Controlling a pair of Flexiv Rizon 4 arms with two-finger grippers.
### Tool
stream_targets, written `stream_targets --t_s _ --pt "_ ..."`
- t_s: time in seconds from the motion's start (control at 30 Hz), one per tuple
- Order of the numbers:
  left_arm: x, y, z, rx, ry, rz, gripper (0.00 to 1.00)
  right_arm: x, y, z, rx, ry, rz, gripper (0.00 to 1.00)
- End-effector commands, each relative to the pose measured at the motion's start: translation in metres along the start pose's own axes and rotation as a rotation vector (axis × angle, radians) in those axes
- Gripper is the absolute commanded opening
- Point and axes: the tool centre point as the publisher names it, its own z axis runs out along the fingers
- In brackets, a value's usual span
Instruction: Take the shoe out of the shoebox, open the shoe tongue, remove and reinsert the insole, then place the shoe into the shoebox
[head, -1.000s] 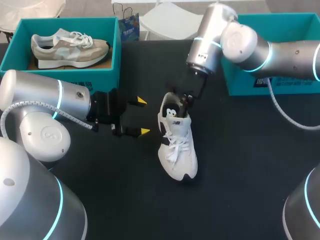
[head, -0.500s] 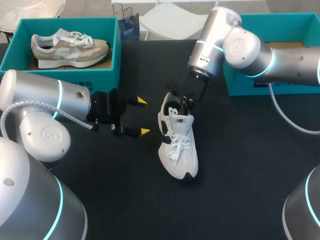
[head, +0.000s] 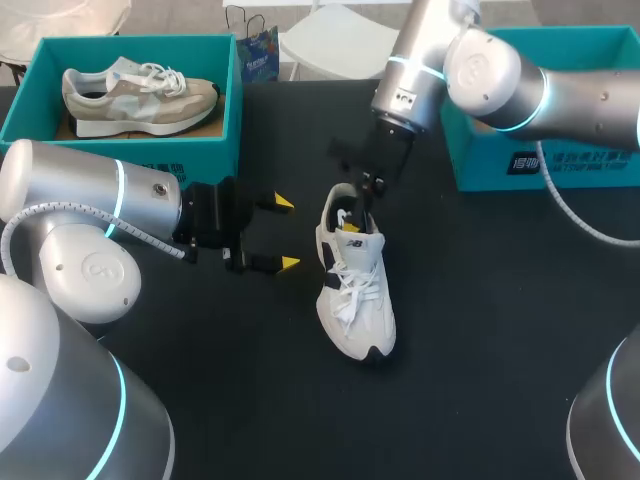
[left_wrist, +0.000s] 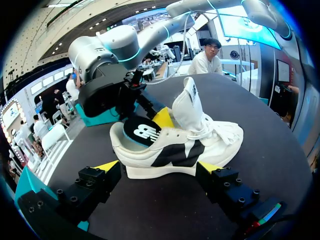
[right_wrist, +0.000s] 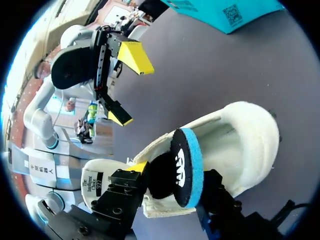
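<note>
- The black surface (head: 480, 330) carries everything here.
- The right arm (head: 520, 90) comes in from about 2 o'clock in the head view and reaches past the middle. The left arm (head: 90, 200) sits at 9 o'clock.
- There are two teal boxes. The left shoebox (head: 205, 160) is at 10 o'clock with a beige shoe (head: 140, 95) inside, and the right shoebox (head: 480, 170) is at 2 o'clock, partly behind the right arm.
- The white shoe (head: 357, 300) is out of both boxes, sole down near the centre of the surface. Its toe points to 6 o'clock and its heel to 12.
- Its tongue (left_wrist: 192, 102) is pulled open and standing up, with the laces loose in front of it.
- The insole (right_wrist: 182, 167) – black top, blue edge – has its heel end tipped up out of the shoe's heel opening. The rest goes down inside the shoe.
- The right hand (head: 355, 205) is right over the heel and clamped on that raised end of the insole, one finger on each face.
- The left hand (head: 285, 233) is at the shoe's 9 o'clock, near it but not touching – fingers spread wide, gripping nothing. From its own wrist view the shoe lies side-on just ahead of the two yellow tips.
</note>
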Motion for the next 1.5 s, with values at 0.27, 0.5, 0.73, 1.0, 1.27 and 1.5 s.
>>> stream_targets --t_s 0.27,0.5,0.73,1.0,1.27,1.5 --pt "-0.001 -0.001 0.001 -0.004 0.003 0.0 1.0 -0.002 0.025 -0.021 -0.009 -0.045 -0.083 0.44" --pt "-0.001 -0.001 0.001 -0.004 0.003 0.0 1.0 -0.01 0.04 -0.037 0.001 -0.088 -0.122 0.45" --pt "-0.001 -0.001 0.001 -0.004 0.003 0.0 1.0 0.009 0.044 -0.074 -0.018 -0.183 -0.144 0.45" --pt "-0.001 -0.001 0.001 -0.004 0.003 0.0 1.0 0.014 0.039 -0.08 -0.054 -0.214 -0.128 0.45" --pt "-0.001 -0.001 0.001 -0.004 0.003 0.0 1.0 0.019 0.016 -0.092 -0.291 -0.271 -0.105 0.4" --pt "0.0 -0.013 -0.012 -0.003 0.021 0.009 1.0 0.016 0.007 -0.108 -0.416 -0.454 -0.051 0.0"
